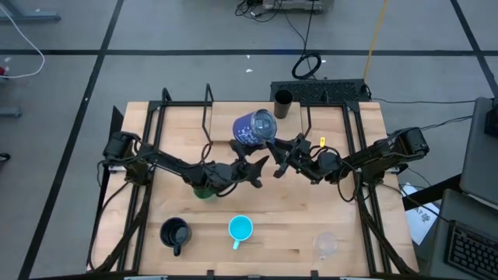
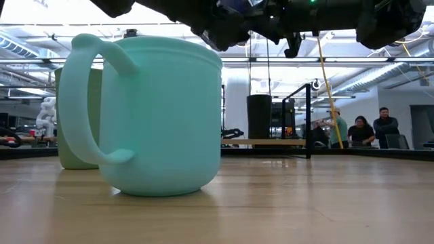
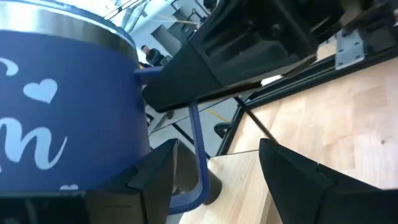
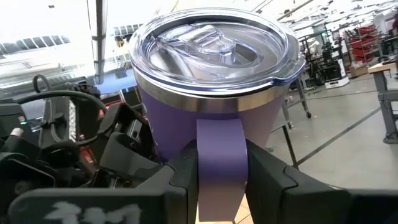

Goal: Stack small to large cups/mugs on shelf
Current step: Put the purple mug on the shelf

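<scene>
Blue-purple mug (image 1: 255, 128) held in the air above the table's back part.
Right gripper (image 4: 222, 171) has its 2 fingers clamped on the mug's handle; left gripper (image 1: 250, 172), fingers apart, sits just beside it.

Three people (image 2: 369, 129) in room behind; black cable coil (image 1: 308, 65) on floor beyond table (image 1: 272, 210)

green cup (image 2: 71, 129) mostly behind cyan mug (image 2: 159, 115)
</scene>
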